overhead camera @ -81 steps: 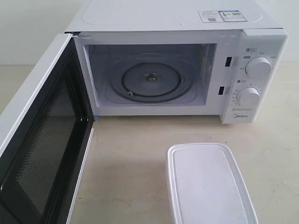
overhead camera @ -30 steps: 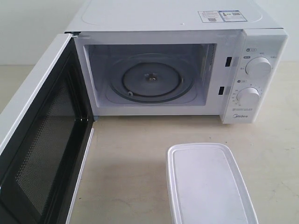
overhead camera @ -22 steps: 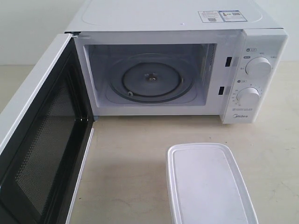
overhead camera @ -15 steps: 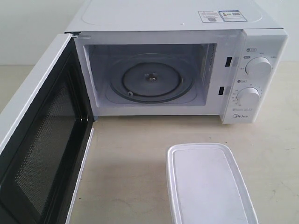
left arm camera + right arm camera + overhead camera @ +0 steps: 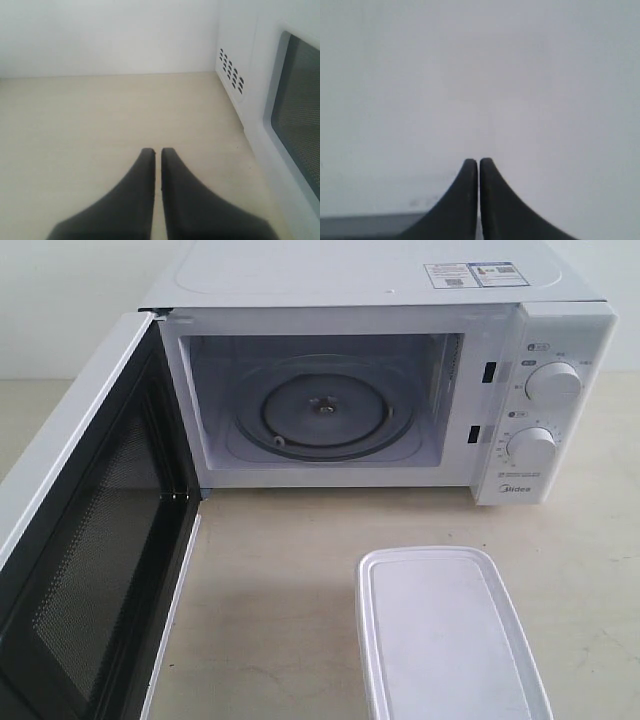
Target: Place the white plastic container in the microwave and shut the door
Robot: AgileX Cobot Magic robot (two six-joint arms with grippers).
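Nothing of the task is done yet, as far as the pictures show. The white plastic container (image 5: 445,635) lies flat on the bench (image 5: 270,580), lid on, close to the edge of the bench nearest the exterior camera and a little toward its right side. It is well apart from the microwave (image 5: 380,280), which stands along the far edge. No end effector touches the container.

The door (image 5: 80,540) is swung wide open toward the left edge of the bench, so the way into the cavity is free. The glass turntable (image 5: 322,410) inside carries nothing.

Neither arm appears in the exterior view. The left end effector (image 5: 157,152) has its fingers drawn almost together, with only a thin slit between them, and holds nothing; it hangs over bare bench just beside the outer face of the door. The right end effector (image 5: 478,162) is likewise pressed together and empty. It faces a plain white surface, and I cannot tell what this surface is.

I judge that all steps remain: to open one end effector, grasp the container, carry it onto the turntable, release it, and then push the door closed.
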